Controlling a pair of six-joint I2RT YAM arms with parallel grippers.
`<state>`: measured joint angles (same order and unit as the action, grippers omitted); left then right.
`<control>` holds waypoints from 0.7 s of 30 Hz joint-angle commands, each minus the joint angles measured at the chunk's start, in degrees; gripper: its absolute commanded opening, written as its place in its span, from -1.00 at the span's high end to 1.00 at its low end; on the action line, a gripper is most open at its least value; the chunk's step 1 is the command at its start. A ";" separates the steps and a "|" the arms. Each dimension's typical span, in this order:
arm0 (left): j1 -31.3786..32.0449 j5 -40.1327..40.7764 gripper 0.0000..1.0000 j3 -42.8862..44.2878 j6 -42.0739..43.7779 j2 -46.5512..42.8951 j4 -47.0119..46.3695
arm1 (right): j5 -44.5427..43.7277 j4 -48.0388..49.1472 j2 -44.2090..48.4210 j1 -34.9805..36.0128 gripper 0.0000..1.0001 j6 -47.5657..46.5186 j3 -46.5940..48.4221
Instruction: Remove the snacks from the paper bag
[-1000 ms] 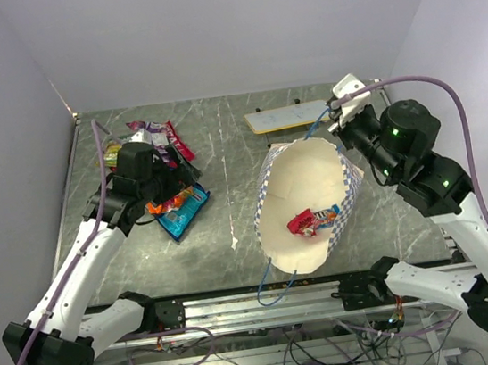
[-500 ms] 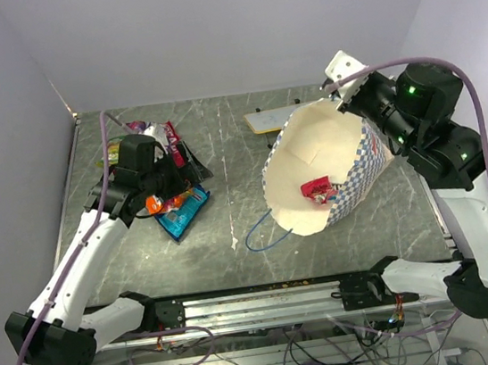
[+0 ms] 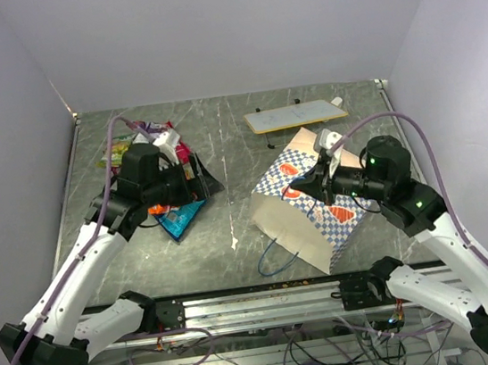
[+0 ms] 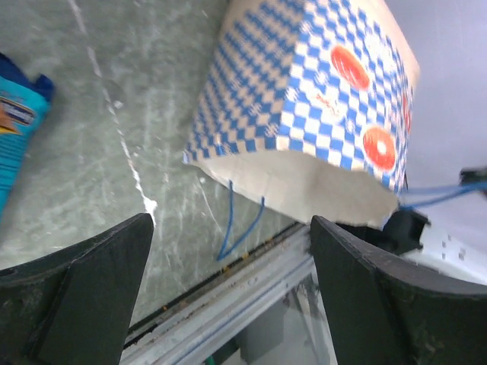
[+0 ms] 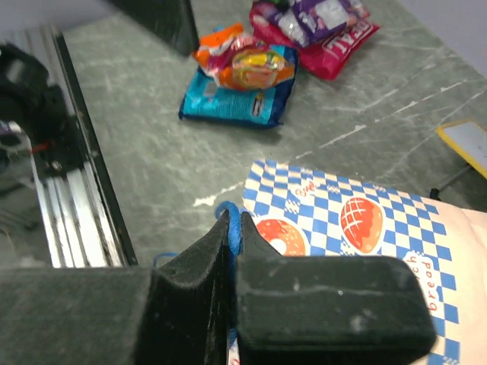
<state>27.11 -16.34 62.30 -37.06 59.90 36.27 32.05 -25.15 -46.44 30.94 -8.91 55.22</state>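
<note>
— Grey marble table point(image 3: 223, 158), and nearest the rail point(image 3: 268, 298) the paper bag point(image 3: 316, 218) lies tipped on its side, mouth toward the near edge, one cord handle point(image 3: 276, 257) trailing loose.
— What's the right gripper point(image 5: 232, 228) doing?
— Pinched tight on the other blue cord point(image 5: 230, 215), over the bag, probably to tip it out. Can't see inside, so what's left in there is anyone's guess.
— And the left gripper point(image 3: 191, 179)?
— Jaws wide apart, carrying nothing, hovering just beside the snacks point(image 3: 167, 147) heaped on the table farther left. At the back, a cream board point(image 3: 294, 116).
</note>
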 commanded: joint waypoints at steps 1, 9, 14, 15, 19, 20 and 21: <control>6.00 -4.35 -0.86 -4.45 1.12 -1.91 -6.77 | -4.15 9.55 2.93 0.00 1.00 10.72 1.66; 27.17 11.75 -0.73 -13.35 -2.64 -7.89 -19.02 | -9.77 -0.78 -1.91 0.00 1.00 7.13 7.87; 36.87 20.22 -0.63 -18.95 -1.77 -8.07 -25.01 | -10.76 0.88 0.68 0.00 1.00 9.06 6.49; 38.57 21.60 -0.60 -19.76 -1.11 -6.98 -26.87 | -10.70 0.55 0.68 0.00 1.00 9.16 6.71; 44.67 26.46 -0.42 -23.27 4.06 0.22 -38.38 | -11.72 -1.31 0.09 0.01 1.00 9.59 8.72; 44.92 26.82 -0.38 -24.16 4.76 2.48 -42.47 | -12.46 -1.65 -0.10 0.00 1.00 9.86 9.21; 44.95 26.61 -0.33 -24.84 5.26 4.95 -47.07 | -13.10 -1.99 -0.13 0.07 1.00 10.18 9.68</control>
<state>70.32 4.45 40.16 -36.21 58.39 6.59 21.65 -25.50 -46.46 30.92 -0.30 62.35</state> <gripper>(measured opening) 0.698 0.003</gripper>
